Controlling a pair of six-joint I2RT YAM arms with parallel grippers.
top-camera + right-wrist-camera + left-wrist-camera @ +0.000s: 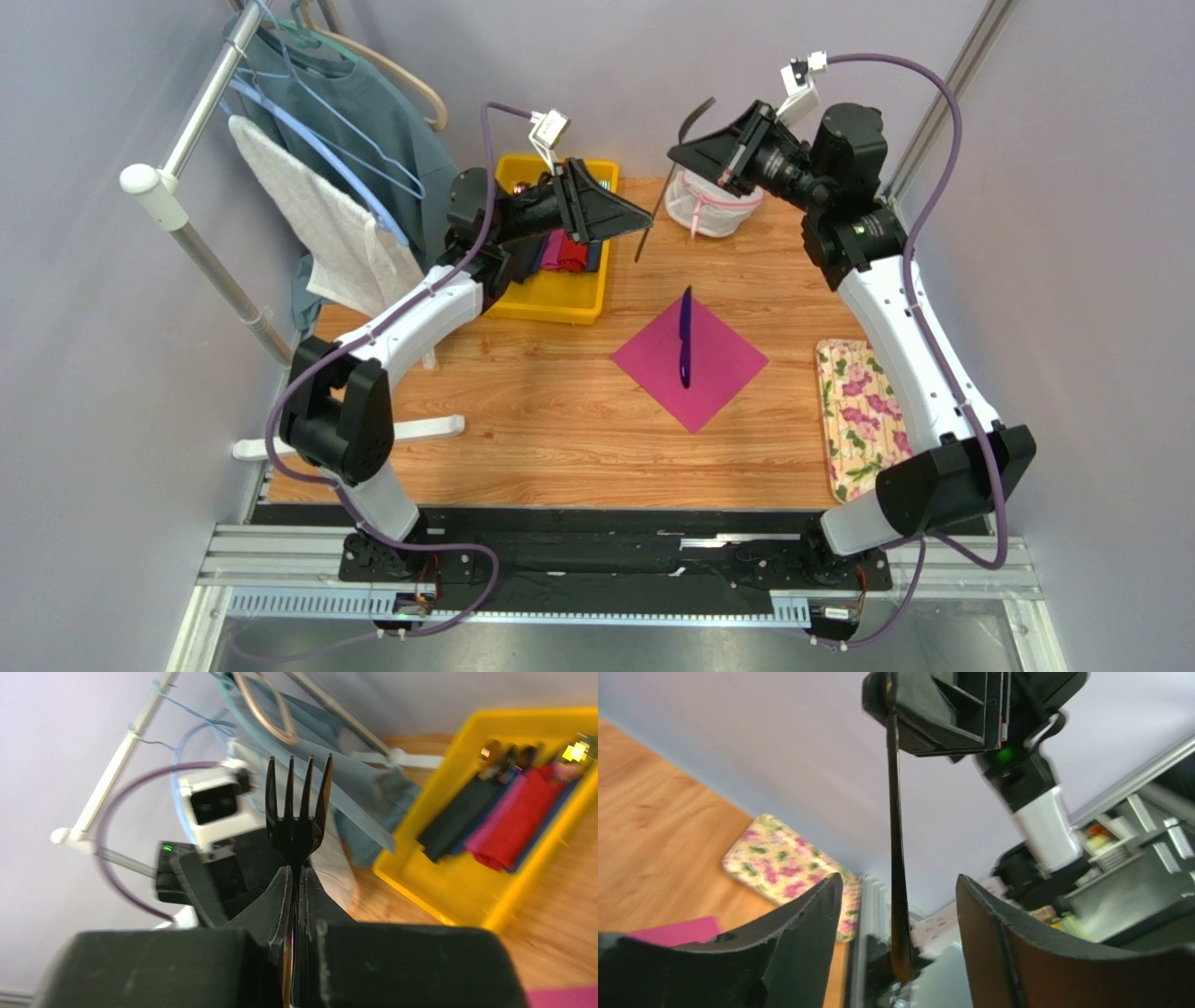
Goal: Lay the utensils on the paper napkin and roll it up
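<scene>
Gripping the dark fork (298, 822) in fully closed right jaws; holding left jaws wide open, empty, either side of its handle.

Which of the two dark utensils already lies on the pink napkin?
The slim blue-black piece, lying flat across the paper napkin. The fork is up in the air, pinched in the right gripper.
</scene>
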